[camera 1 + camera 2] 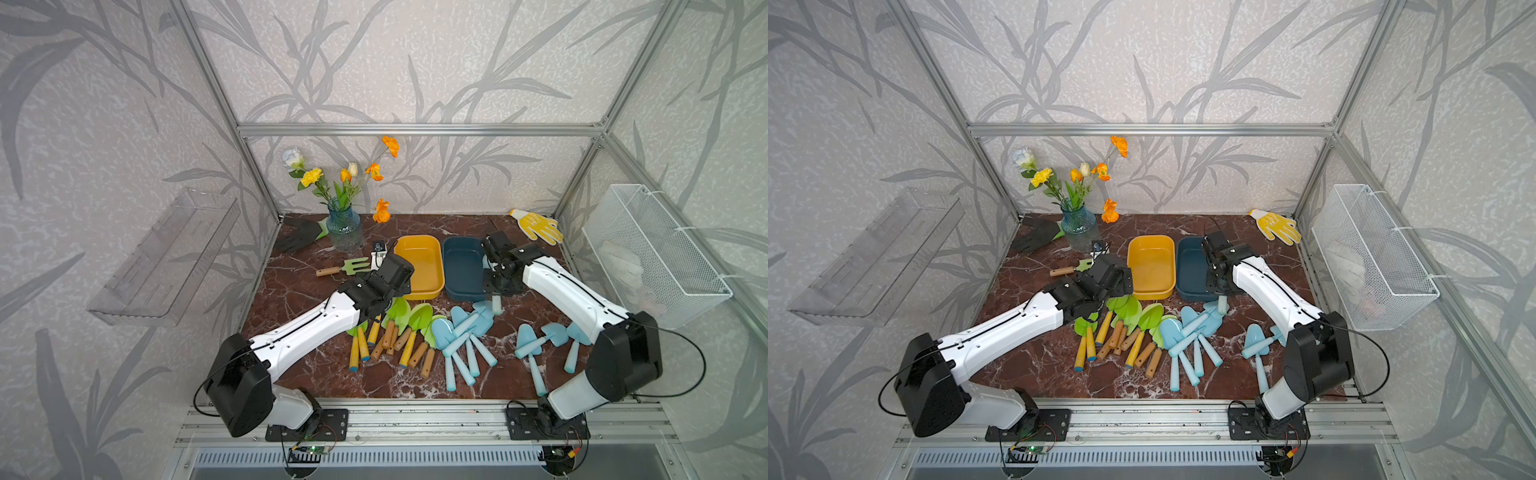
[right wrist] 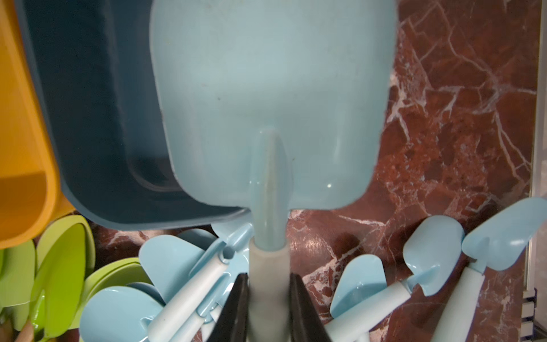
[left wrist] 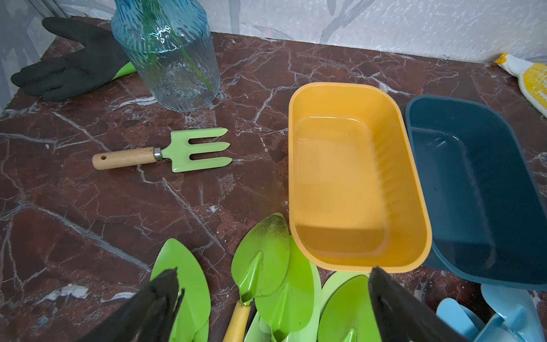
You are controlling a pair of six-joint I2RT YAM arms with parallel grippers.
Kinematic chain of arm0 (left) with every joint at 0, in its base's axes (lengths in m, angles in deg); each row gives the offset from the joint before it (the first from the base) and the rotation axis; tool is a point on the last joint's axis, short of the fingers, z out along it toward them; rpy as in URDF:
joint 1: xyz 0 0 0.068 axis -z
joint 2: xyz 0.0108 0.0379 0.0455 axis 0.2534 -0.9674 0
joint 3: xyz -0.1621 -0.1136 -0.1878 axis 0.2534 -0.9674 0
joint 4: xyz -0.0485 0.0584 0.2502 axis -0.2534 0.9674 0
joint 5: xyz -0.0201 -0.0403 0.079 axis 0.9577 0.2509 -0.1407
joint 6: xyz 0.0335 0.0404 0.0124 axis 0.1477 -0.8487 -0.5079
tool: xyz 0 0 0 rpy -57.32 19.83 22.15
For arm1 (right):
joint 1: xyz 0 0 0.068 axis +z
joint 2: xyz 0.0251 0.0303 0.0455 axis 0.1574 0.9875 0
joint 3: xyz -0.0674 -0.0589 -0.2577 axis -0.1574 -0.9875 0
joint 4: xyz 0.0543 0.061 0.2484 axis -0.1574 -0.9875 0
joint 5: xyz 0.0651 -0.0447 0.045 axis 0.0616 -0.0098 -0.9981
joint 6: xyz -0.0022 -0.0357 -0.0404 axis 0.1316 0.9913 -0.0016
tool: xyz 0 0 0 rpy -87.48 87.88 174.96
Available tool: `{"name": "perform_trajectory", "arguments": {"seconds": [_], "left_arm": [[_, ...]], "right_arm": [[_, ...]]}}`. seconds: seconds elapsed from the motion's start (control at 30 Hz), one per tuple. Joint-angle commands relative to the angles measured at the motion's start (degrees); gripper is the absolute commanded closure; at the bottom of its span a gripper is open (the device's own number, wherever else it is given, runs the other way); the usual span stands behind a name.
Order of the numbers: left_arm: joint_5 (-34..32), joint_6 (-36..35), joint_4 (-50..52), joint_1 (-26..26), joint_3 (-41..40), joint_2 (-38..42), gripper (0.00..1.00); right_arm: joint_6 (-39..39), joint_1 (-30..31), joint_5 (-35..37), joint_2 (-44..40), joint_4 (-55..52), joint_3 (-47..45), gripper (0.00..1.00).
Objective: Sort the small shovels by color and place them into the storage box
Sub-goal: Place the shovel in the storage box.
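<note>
Two storage boxes stand side by side, a yellow box [image 1: 419, 266] [image 3: 355, 177] and a dark blue box [image 1: 461, 270] [image 2: 97, 118]; nothing shows inside either. Several green shovels [image 1: 405, 328] [image 3: 266, 257] with wooden or yellow handles lie in front of the yellow box. Several light blue shovels [image 1: 465, 340] lie further right. My left gripper [image 3: 273, 269] hangs open over the green blades. My right gripper [image 2: 268, 277] is shut on the handle of one light blue shovel [image 2: 266, 103] [image 1: 496, 305], whose blade reaches over the dark blue box's near corner.
A green three-pronged fork [image 1: 347, 268] lies left of the yellow box. Behind it are a glass vase of flowers [image 1: 343, 228] and a black glove [image 1: 299, 235]. A yellow glove [image 1: 538, 226] lies at the back right. A wire basket [image 1: 656, 257] hangs on the right wall.
</note>
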Motion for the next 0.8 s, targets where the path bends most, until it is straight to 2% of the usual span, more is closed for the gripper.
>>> {"name": "perform_trajectory", "arguments": {"seconds": [0.0,0.13,0.4,0.67,0.73,0.77], "left_arm": [[-0.45,0.93,7.03,0.13,-2.66,4.22,0.0],[0.42,2.93,12.66,-0.39,-5.41,8.49,0.0],[9.2,4.77,19.07,-1.49,-12.47,12.25,0.0],[14.04,8.89,21.59,-1.58,-15.65,9.09,0.0],[14.6,9.61,22.0,-1.63,-16.0,8.31,0.0],[14.8,10.06,21.92,-1.61,-16.15,8.07,0.0]], "right_arm": [[2.92,0.09,-1.18,4.46,0.88,5.81,0.99],[4.07,0.04,-3.09,12.68,1.71,12.77,0.99],[4.11,-0.69,-6.83,25.41,5.16,20.99,0.98],[3.77,-2.36,-8.93,29.94,6.0,20.83,0.96],[3.68,-2.7,-9.43,30.44,6.82,19.99,0.92],[3.68,-2.81,-9.52,30.64,7.23,19.46,0.87]]}}
